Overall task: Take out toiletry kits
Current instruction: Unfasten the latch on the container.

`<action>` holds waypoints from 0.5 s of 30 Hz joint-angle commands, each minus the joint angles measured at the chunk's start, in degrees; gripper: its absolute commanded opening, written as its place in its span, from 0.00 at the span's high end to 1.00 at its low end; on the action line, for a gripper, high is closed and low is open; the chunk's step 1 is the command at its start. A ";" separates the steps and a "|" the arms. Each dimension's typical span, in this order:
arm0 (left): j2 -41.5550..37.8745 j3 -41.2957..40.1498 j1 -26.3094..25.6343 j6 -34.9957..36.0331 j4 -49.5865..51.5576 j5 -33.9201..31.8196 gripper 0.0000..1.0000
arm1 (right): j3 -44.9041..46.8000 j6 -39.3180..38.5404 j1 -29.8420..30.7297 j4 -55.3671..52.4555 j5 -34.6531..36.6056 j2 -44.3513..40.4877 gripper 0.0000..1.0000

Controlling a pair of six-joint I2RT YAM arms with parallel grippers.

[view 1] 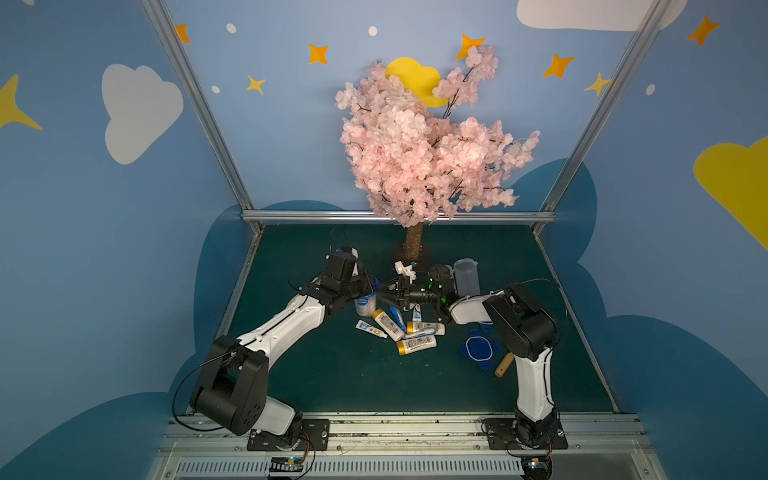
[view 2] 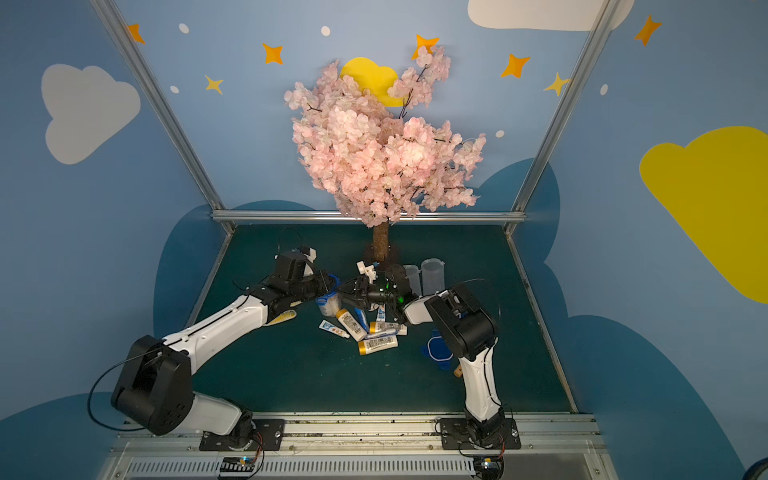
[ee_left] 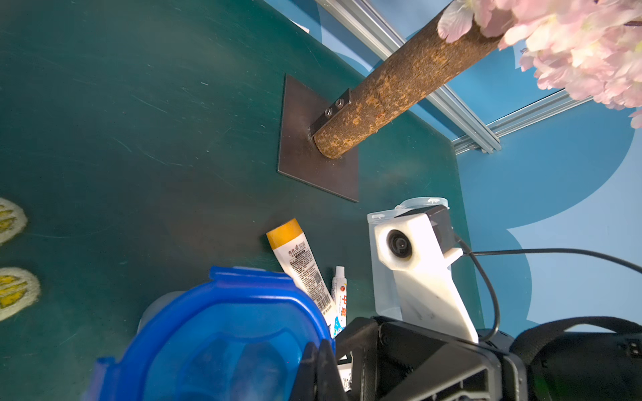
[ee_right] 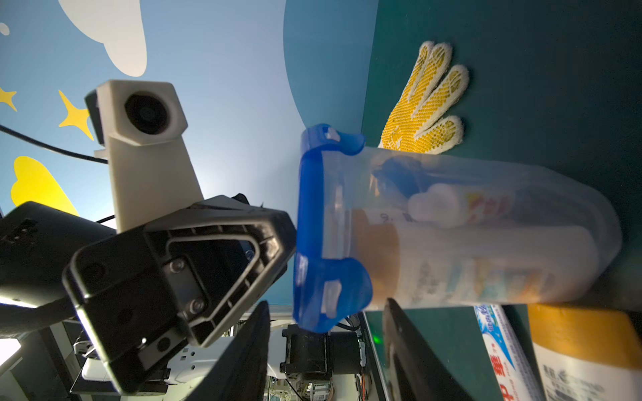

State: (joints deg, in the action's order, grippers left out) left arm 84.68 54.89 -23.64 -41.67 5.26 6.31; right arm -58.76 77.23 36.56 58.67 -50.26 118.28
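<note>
- My left jaws were fully closed, their tip against the blue clip lid (ee_right: 312, 215) of the clear jar (ee_right: 503, 194). I could not tell whether they had pinched a clip.
- My right jaws stood partly apart with nothing clamped. One finger (ee_right: 243, 347) showed on each side, and a clip of that lid lay between the tips.
- The jar stood on the green worktop (view 1: 332, 374) between my two wrists, with its lid on.
- Through its wall I saw one kit inside: a white bottle (ee_right: 469, 264) with an orange cap, a toothpaste tube (ee_right: 448, 208) and a blue piece (ee_right: 399, 173).
- The other toiletry kits (view 1: 399, 328) lay loose in a heap just beside the jar, on the side toward my bases.
- In the heap were three bottles (view 1: 417, 344), two tubes (view 1: 371, 329) and a blue wrapped piece (view 1: 397, 319), some overlapping.
- Two empty jars (view 2: 433, 274) stood near the tree trunk (view 1: 413, 237).
- A loose blue lid (view 1: 478, 349) lay by my right arm, well apart from the heap.
- A yellow-dotted glove (ee_right: 427, 104) lay to the left of the jar.
</note>
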 commanded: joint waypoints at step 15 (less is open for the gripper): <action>6.12 -6.59 0.00 -0.17 20.58 -4.04 0.98 | -0.26 9.09 -0.56 20.06 0.48 -2.00 0.56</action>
State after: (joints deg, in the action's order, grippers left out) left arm 84.75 54.72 -23.79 -41.89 4.93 6.00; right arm -58.72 85.12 36.32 67.75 -49.82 120.88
